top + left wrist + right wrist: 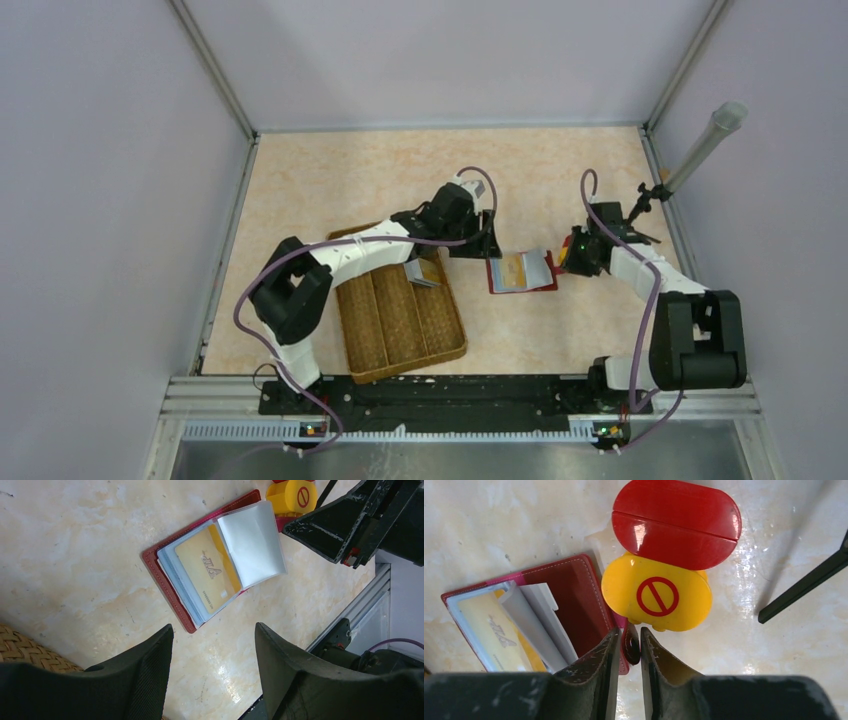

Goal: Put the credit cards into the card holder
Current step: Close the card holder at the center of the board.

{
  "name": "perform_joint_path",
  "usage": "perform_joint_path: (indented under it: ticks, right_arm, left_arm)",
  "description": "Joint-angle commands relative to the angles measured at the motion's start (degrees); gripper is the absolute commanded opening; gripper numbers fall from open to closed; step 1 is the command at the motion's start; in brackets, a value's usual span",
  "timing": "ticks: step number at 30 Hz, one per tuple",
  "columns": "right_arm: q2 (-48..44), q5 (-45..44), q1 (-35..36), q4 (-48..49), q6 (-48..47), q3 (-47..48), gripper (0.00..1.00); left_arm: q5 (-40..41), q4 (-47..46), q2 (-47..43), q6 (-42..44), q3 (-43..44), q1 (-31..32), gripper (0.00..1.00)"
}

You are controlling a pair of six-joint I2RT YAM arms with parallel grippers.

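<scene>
The dark red card holder (521, 271) lies open on the table between the arms. In the left wrist view it (165, 580) shows a yellow-gold credit card (207, 572) inside a clear slot, with a clear sleeve (252, 542) flipped up. A grey-silver card (422, 272) leans in the woven tray. My left gripper (214, 627) is open and empty, hovering just left of the holder (478, 245). My right gripper (630, 632) is shut on the holder's small red strap (632, 647) at its right edge (568, 258). The gold card also shows in the right wrist view (489, 625).
A brown woven divided tray (400, 320) sits under the left arm, its corner visible (20, 647). A round yellow-and-red object (656, 595) lies against the holder's right edge. A grey tube on a black stand (700, 150) stands at the right wall.
</scene>
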State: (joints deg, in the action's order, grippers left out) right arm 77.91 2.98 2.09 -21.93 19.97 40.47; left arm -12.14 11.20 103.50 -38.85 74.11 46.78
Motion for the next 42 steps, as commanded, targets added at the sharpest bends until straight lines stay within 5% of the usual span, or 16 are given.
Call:
perform_joint_path:
  ticks: [1, 4, 11, 23, 42]
  right_arm:
    - [-1.42, 3.5, -0.15, 3.87, -1.65, 0.5, 0.13]
    - [-3.82, 6.25, -0.15, 3.61, -1.86, 0.49, 0.0]
    - [-9.56, 12.88, 1.63, 1.31, -1.26, 1.94, 0.0]
    - [-5.79, 15.53, 14.28, 2.29, 4.04, 6.03, 0.0]
    - [11.77, 24.72, 19.79, 30.99, 15.52, -3.85, 0.0]
  left_arm:
    - [-0.17, -1.17, -3.79, 0.27, -1.44, -0.6, 0.62]
    - [-0.42, -1.31, -3.77, 0.31, -1.66, -0.75, 0.62]
    - [-1.58, -2.71, -2.66, 0.11, -2.28, -1.35, 0.62]
    - [-6.55, -9.66, 3.01, -2.47, -4.62, -3.03, 0.52]
    - [-0.91, -9.17, -6.83, -2.1, -10.3, -4.05, 0.5]
